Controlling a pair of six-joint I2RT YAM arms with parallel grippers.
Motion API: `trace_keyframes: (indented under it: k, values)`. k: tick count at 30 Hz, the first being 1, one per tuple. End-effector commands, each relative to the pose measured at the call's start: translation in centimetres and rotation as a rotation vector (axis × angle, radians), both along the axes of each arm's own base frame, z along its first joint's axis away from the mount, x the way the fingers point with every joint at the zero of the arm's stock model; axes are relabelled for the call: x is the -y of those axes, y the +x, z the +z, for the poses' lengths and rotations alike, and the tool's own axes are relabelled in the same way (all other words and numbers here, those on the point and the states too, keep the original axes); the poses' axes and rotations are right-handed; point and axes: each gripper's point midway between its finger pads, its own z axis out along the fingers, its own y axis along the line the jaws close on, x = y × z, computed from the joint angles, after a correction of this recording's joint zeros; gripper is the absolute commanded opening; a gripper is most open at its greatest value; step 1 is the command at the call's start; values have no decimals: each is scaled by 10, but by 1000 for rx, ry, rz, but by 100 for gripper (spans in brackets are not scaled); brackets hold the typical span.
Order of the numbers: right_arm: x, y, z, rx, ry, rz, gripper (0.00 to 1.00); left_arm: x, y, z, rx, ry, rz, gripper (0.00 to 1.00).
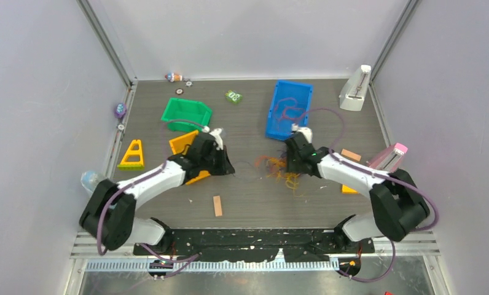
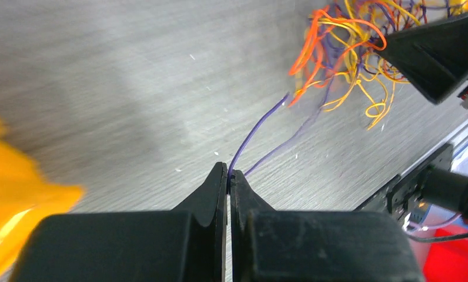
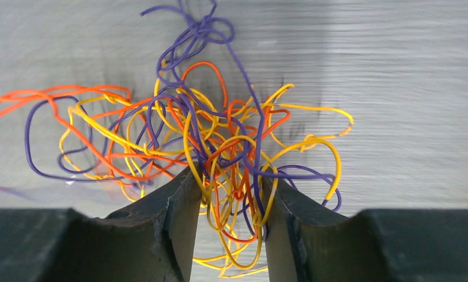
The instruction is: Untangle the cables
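A tangle of thin orange, yellow and purple cables (image 1: 280, 171) lies on the grey table between my two grippers. My left gripper (image 1: 230, 168) is shut on one purple cable (image 2: 256, 130), which runs from its fingertips (image 2: 228, 176) up and right into the tangle (image 2: 343, 53). My right gripper (image 1: 289, 165) is open, its fingers standing on either side of the tangle's near part (image 3: 231, 194). Several yellow, orange and purple loops (image 3: 208, 135) hang between its fingers and spread out beyond them. The right gripper's dark finger (image 2: 437, 53) shows at the tangle in the left wrist view.
A blue bin (image 1: 303, 92) holding more thin wires stands behind the right gripper. A green bin (image 1: 187, 114), an orange bin (image 1: 183, 142) and a yellow triangle (image 1: 133, 155) are at the left. A wooden block (image 1: 217, 206) lies near the front. A pink-topped white item (image 1: 389, 157) is at the right.
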Motion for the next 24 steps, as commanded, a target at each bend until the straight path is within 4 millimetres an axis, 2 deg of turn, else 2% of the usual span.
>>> trace_keyframes:
  k: [1,2,3,4,5,6,8,9,10,11,13,15,16,19,20,21,24]
  values:
    - [80,9,22,98,-3,-334,46,-38,21,52,128,-33,47,0]
    - [99,6,18,99,-7,-399,50,-47,24,60,145,-34,62,0]
    - [106,7,27,134,21,-437,52,-56,29,73,173,-34,85,0]
    - [121,3,23,132,20,-488,52,-61,29,83,194,-32,92,0]
    - [126,2,30,162,47,-520,53,-66,31,94,216,-32,100,0]
    - [137,-2,27,161,48,-557,54,-71,32,105,237,-26,112,0]
    - [147,-5,35,197,76,-604,60,-80,34,122,266,-17,136,0]
    - [146,-6,37,200,86,-590,62,-81,33,132,281,-27,135,0]
    - [145,-4,41,213,102,-575,72,-81,33,141,294,-36,134,0]
    - [140,-4,44,209,110,-531,86,-81,33,150,308,-46,134,0]
    - [133,-1,52,206,122,-465,98,-80,32,167,335,-70,134,0]
    - [116,2,61,206,154,-333,96,-74,31,186,360,-111,112,0]
    - [100,4,69,223,196,-225,95,-66,29,201,377,-153,67,0]
    - [67,7,96,295,249,-46,95,-53,23,228,380,-204,-14,0]
    - [63,9,102,315,228,-20,95,-51,23,236,387,-210,-28,0]
    - [47,8,115,339,225,34,95,-51,23,243,396,-210,-36,0]
    - [12,6,127,367,182,164,95,-53,25,263,435,-206,-33,0]
